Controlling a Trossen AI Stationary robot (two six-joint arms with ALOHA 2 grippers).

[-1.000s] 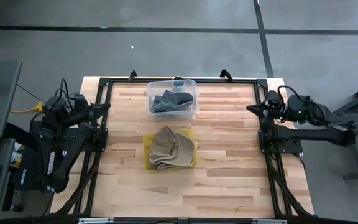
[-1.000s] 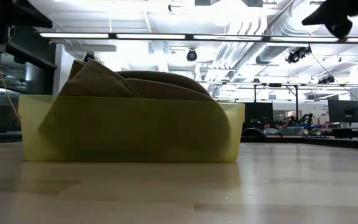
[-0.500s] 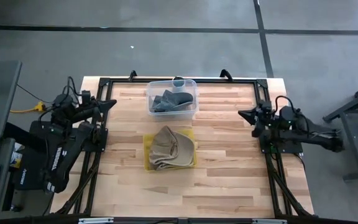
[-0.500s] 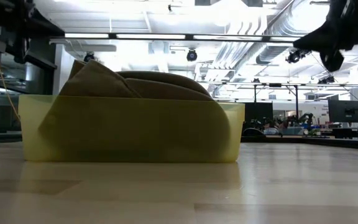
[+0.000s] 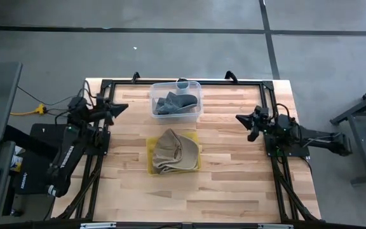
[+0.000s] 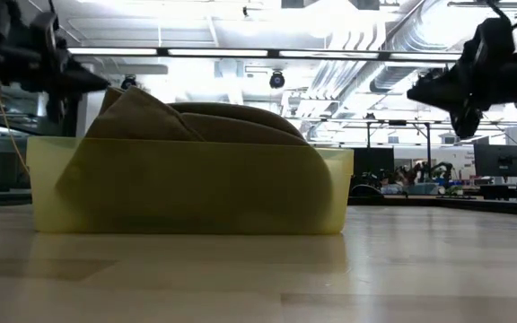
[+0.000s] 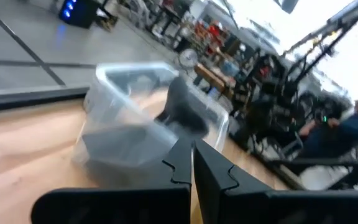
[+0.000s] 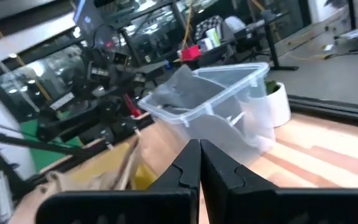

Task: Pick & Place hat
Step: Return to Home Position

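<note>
**A:** From above, the brown caps [image 5: 173, 151] lie heaped in the yellow bin [image 5: 150, 169] at mid-frame. The clear bin [image 5: 199, 97] above it holds dark hats [image 5: 172, 103].

**B:** And the arms?

**A:** The left claw [image 5: 121, 108] is at the surface's [image 5: 234, 181] left edge and the right claw [image 5: 241, 121] at its right, both well apart from the bins. Moving well means lowering and reaching inward, brushing neither bin.

**B:** Low view?

**A:** The caps bulge over the yellow wall, and the claws hang in the upper corners.

**B:** Wrist views?

**A:** Each claw is pinched together, holding nothing. The left view is blurred; that is probably the clear bin ahead.
</note>
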